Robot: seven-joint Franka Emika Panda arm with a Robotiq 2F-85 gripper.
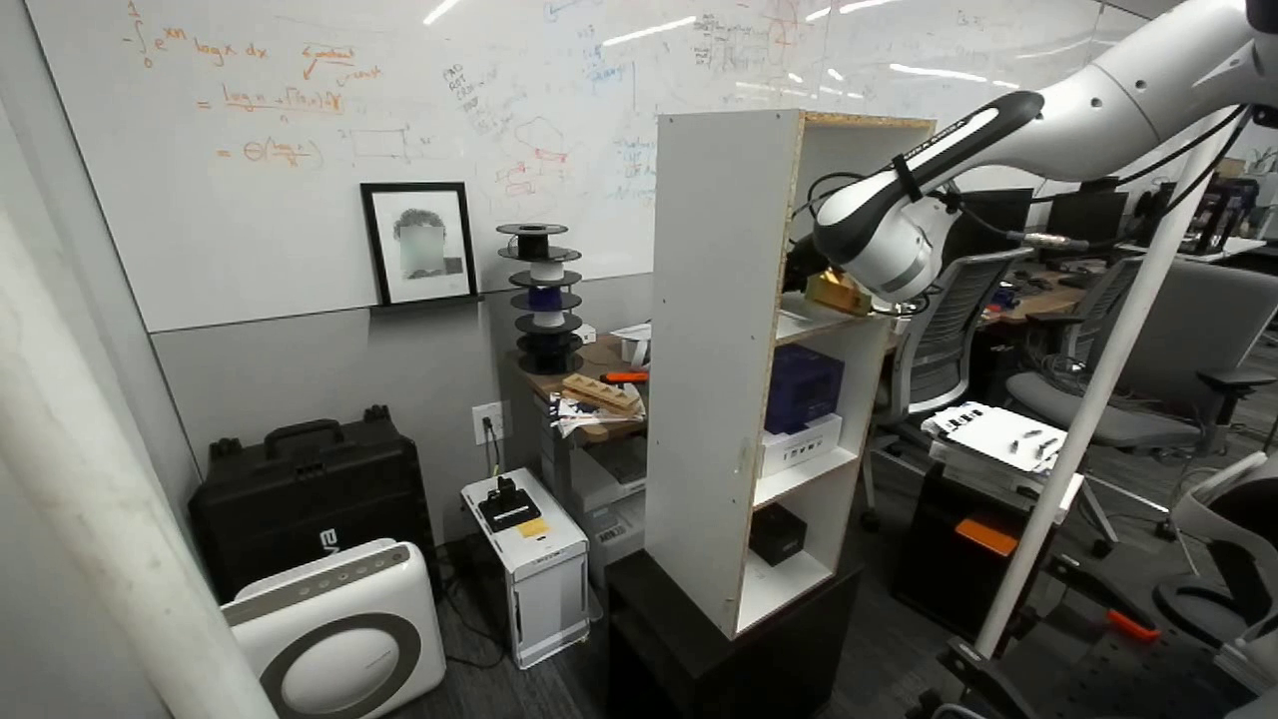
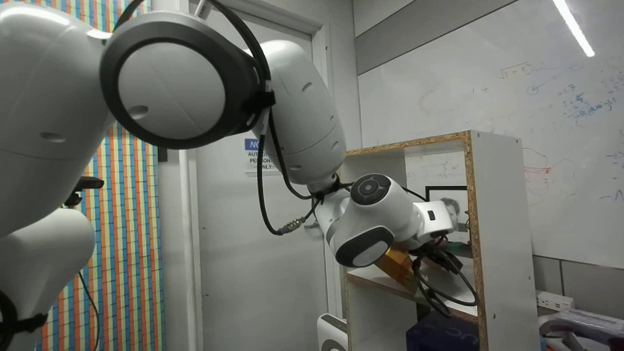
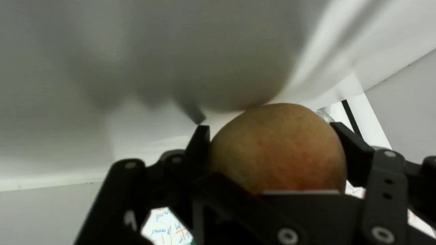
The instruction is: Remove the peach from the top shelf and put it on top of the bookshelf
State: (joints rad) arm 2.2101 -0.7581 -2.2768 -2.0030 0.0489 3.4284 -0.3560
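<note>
The peach [image 3: 282, 149] is round and yellow-orange with a red blush. It fills the space between the two black fingers of my gripper [image 3: 269, 126] in the wrist view, with a finger against each side. Its edge meets its reflection on a glossy white panel; I cannot tell whether it rests on it. In an exterior view my dark gripper [image 1: 802, 265] reaches into the top shelf [image 1: 799, 322] of the white bookshelf [image 1: 721, 350]; the peach is hidden there. The bookshelf [image 2: 502, 219] also shows in an exterior view, where the wrist hides the fingers and peach.
A gold block is mounted on my wrist, also in an exterior view [image 2: 397, 265]. A dark blue box [image 1: 804, 387] on a white box fills the middle compartment. Side walls and the top board surround the gripper. Cables [image 2: 448, 287] hang at the wrist.
</note>
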